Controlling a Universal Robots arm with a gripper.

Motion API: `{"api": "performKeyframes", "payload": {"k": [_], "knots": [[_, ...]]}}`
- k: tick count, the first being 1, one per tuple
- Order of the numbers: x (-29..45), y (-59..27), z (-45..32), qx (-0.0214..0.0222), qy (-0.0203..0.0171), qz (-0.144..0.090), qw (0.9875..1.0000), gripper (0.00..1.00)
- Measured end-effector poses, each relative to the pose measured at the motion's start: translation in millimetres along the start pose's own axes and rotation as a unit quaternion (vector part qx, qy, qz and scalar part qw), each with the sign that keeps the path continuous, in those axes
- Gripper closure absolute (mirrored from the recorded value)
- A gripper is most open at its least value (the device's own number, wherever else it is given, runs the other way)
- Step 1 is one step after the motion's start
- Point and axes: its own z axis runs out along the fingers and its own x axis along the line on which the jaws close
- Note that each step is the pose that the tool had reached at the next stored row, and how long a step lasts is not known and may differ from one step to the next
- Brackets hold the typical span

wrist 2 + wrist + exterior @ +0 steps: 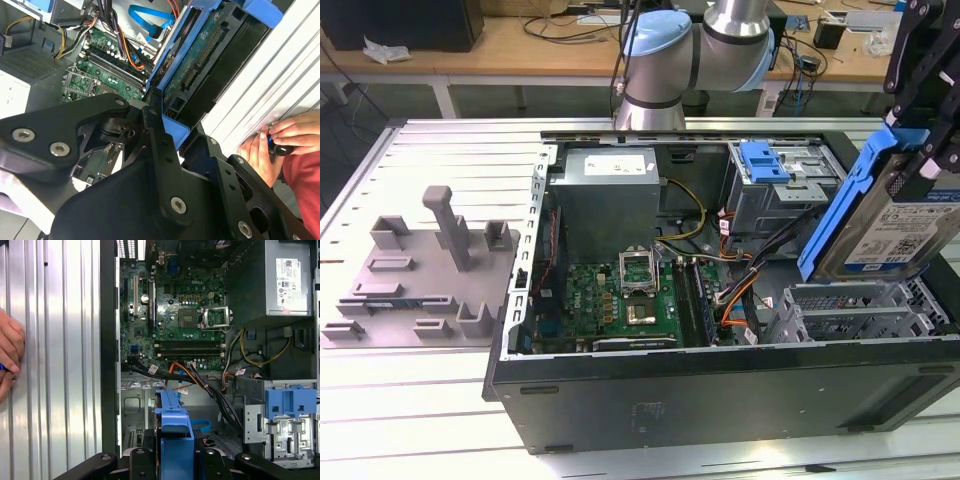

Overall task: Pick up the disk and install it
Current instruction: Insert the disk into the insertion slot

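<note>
The disk (890,225), a silver drive with a white-and-blue label in a blue carrier, hangs tilted over the exterior view's right end of the open computer case (720,390). My gripper (918,150) is shut on its upper part, black fingers on both faces. The disk sits just above the grey drive cage (860,310) without touching it. In the second wrist view, the disk's green circuit-board underside (200,65) runs away from the gripper (172,135). In the first wrist view, the carrier's blue edge (172,420) sticks out from the gripper (175,460) over the case interior.
Inside the case are a grey power supply (605,195), a green motherboard (620,300), loose cables (740,290) and a light-blue latch (765,160) on a metal cage. A grey fixture (420,280) lies on the ribbed table. A person's hand (280,142) rests on the table beside the case.
</note>
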Motion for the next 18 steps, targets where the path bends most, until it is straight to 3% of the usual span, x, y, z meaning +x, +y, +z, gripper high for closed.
{"api": "performKeyframes", "payload": {"k": [18], "knots": [[0.4, -0.2, 5.9, -0.0003, 0.0001, -0.004, 1.0, 0.63]]}}
